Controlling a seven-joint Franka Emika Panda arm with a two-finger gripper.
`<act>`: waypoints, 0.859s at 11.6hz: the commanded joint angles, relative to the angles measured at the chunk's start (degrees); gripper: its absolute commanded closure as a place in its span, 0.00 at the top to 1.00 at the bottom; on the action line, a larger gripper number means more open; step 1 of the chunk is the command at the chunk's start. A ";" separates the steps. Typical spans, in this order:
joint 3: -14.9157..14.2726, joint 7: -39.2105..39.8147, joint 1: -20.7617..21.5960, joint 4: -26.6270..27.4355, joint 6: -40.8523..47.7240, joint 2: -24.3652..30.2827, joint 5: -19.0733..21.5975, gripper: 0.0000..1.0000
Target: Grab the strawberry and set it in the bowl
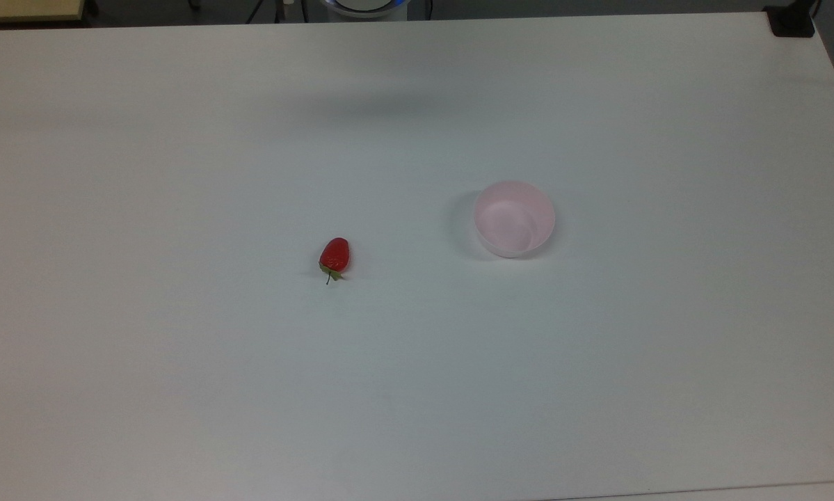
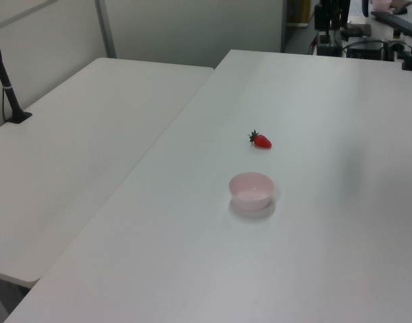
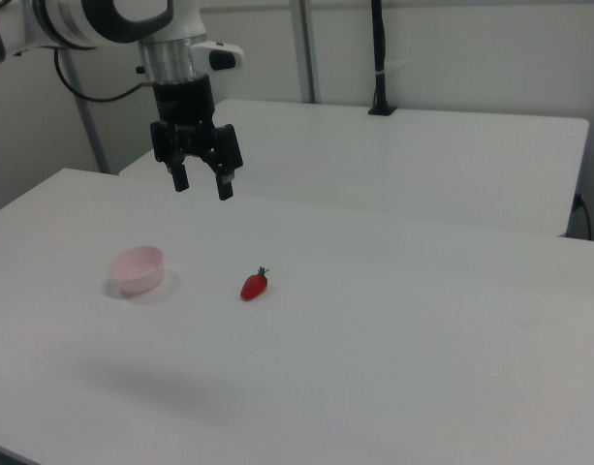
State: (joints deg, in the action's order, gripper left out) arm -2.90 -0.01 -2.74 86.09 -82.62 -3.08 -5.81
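White laminate covers the table (image 1: pixel 180 383), a broad matte top with soft shadows across it. On it lies the strawberry (image 1: pixel 334 256), on its side, its green cap and thin stem pointing toward the top view's bottom edge; it rests on the bare surface, well apart from the bowl (image 1: pixel 515 217), which stands upright to the top view's right of it, pale pink and with nothing inside. In the right view the order is reversed, the bowl (image 3: pixel 137 268) sitting to the right view's left of the strawberry (image 3: pixel 254 285). The gripper (image 3: pixel 202 184) hangs in the air above the table, its black fingers (image 3: pixel 223 182) spread apart and pointing down, grasping nothing, higher than both objects and between them as the right view shows it. A second white table (image 2: pixel 71 155) stands alongside, edge to edge with the first, and a black post (image 2: pixel 5 84) on a small base rises from it. Pale wall panels (image 2: pixel 192 27) close off the room behind, and dark equipment (image 2: pixel 340 30) sits beyond the far end of the table in the left view. No legible writing or labels appear anywhere.
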 commanded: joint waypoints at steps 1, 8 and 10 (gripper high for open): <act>-0.78 1.50 -1.63 0.66 -2.00 1.23 1.32 1.00; -0.62 1.50 -1.74 0.92 -2.11 1.06 1.42 1.00; -0.53 1.42 -1.57 1.27 -5.52 0.27 1.51 1.00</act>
State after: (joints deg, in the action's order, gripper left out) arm -3.30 0.67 -4.68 85.95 -84.02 -3.09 -5.81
